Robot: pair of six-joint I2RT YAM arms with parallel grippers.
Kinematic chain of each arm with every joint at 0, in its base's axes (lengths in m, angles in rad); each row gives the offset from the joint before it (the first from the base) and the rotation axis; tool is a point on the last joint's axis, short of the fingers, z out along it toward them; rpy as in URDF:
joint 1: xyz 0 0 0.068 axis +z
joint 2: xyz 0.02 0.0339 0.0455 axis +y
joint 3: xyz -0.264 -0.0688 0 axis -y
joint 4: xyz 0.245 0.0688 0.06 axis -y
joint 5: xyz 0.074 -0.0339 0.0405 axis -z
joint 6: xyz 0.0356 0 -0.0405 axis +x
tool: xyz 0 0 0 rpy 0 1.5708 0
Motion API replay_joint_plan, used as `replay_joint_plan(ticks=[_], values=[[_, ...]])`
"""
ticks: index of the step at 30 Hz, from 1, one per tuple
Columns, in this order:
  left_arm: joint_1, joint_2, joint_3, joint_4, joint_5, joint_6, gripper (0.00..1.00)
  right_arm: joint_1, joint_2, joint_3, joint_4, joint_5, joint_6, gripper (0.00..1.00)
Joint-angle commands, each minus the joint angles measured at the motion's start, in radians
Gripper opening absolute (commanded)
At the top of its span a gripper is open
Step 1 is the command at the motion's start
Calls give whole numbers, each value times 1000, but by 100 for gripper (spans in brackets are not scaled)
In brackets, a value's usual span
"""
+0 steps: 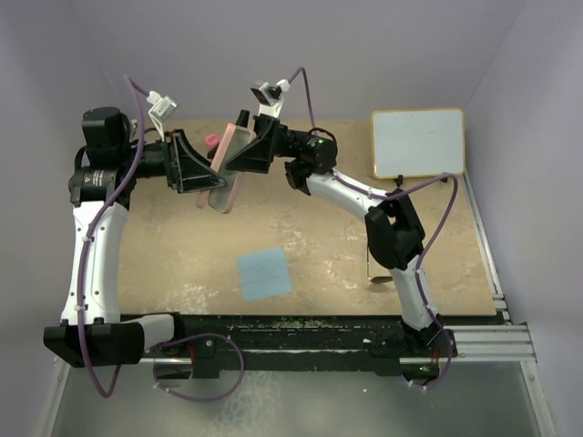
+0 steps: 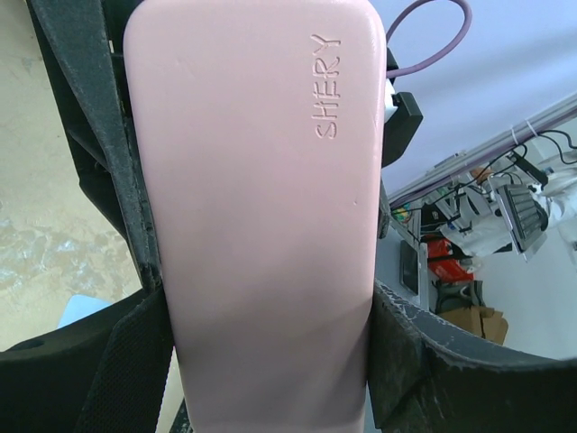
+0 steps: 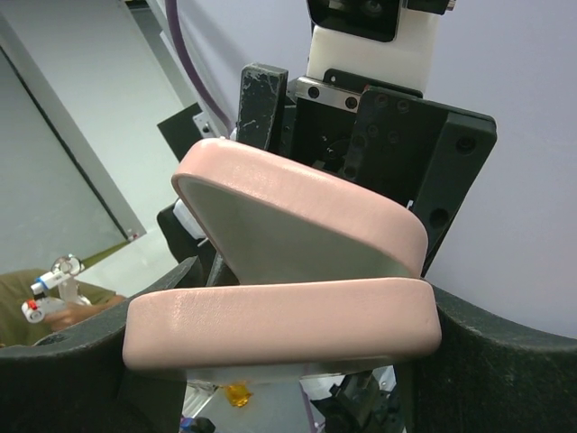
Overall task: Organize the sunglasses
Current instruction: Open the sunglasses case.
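Observation:
The pink case [image 1: 228, 173] is held in the air over the far left-middle of the table, between both grippers. My left gripper [image 1: 211, 171] is shut on its sides; the left wrist view shows the case [image 2: 261, 180], marked SHERY, filling the gap between the fingers [image 2: 424, 361]. My right gripper [image 1: 244, 150] is shut on one half of the case [image 3: 279, 329]. Its other half [image 3: 297, 212] stands open at an angle, showing pale lining. The sunglasses [image 1: 379, 279] lie on the table beside my right arm, partly hidden by it.
A light-blue square cloth [image 1: 264, 274] lies on the table at front centre. A white board [image 1: 417, 143] with a wooden rim lies at the back right. Pale lavender walls stand close on the left, back and right.

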Motion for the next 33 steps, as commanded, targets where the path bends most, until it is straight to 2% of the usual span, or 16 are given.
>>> replay_joint_plan(ticks=[1,18,28,31,33], values=[[12,-32,130,42,320,82,4,14,40,-34,57,-204,18,0],[12,-37,328,6,318,20,4,4,25,-120,61,-204,-5,0],[12,-39,255,49,275,10,4,5,-24,-164,37,-137,-19,0],[12,-47,186,132,231,-32,4,-1,-59,-209,-15,-114,-53,0],[12,-64,114,283,199,-105,4,-9,-78,-238,-64,-95,-61,0]])
